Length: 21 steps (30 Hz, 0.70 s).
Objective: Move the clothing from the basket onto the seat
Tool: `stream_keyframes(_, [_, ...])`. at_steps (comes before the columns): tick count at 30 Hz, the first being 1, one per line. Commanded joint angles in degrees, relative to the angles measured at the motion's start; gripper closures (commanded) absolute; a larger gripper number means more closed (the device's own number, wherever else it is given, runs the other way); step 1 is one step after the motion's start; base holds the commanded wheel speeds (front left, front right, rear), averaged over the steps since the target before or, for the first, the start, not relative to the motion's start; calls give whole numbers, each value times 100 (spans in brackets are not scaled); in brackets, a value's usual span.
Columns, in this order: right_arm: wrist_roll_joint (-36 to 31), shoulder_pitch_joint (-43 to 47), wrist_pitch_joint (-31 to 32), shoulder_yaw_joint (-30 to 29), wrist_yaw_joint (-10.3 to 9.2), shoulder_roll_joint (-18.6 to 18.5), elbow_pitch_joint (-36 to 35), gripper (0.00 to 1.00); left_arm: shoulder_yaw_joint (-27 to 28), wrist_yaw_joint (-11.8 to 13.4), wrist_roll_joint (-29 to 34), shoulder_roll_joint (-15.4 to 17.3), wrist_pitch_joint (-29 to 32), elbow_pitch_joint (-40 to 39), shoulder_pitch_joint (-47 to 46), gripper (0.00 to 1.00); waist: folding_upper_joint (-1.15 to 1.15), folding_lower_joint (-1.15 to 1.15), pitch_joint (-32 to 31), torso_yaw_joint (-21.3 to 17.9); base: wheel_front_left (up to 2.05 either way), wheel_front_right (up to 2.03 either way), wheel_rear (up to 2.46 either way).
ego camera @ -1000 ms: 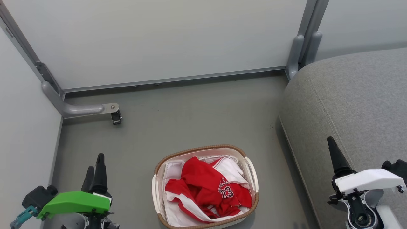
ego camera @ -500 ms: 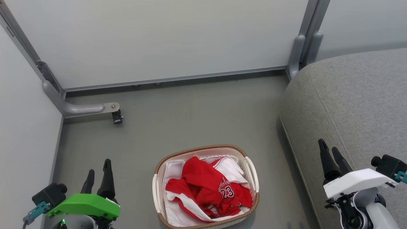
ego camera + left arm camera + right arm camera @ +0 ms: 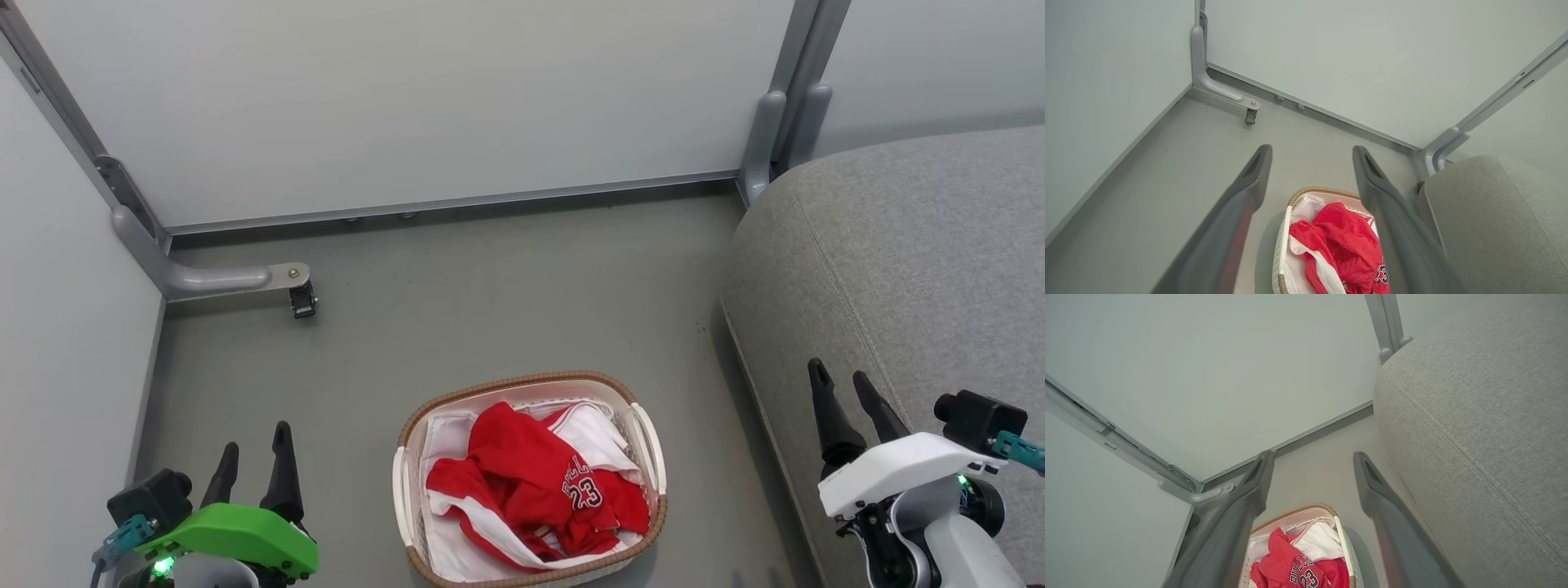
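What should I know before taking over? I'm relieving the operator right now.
Left hand: open, empty, left of the basket.
Right hand: open, empty, right of the basket, by the seat.
Jersey: crumpled in the basket, which stands on the floor beside the seat.
Done: nothing yet.
Left: grasp the jersey, lift it out, lay it on the seat.

Clothing (image 3: 531,482) in basket (image 3: 522,380) (on floor (image 3: 490,286)), seat (image 3: 898,261) to its right.
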Motion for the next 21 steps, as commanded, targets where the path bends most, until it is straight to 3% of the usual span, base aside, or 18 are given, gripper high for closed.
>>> stream_keyframes(1, [-179, -149, -69, 29, 3, -57, -17, 0, -17, 32, 194, 58, -52, -4, -167, 0, 0, 0, 0, 0, 0, 0, 0])
stream_keyframes(21, [-1477, -349, -362, 138, 3, -37, 99, 0, -103, 216, 1307, 90, -344, 52, -239, 0, 0, 0, 41, 45, 0, 0, 0])
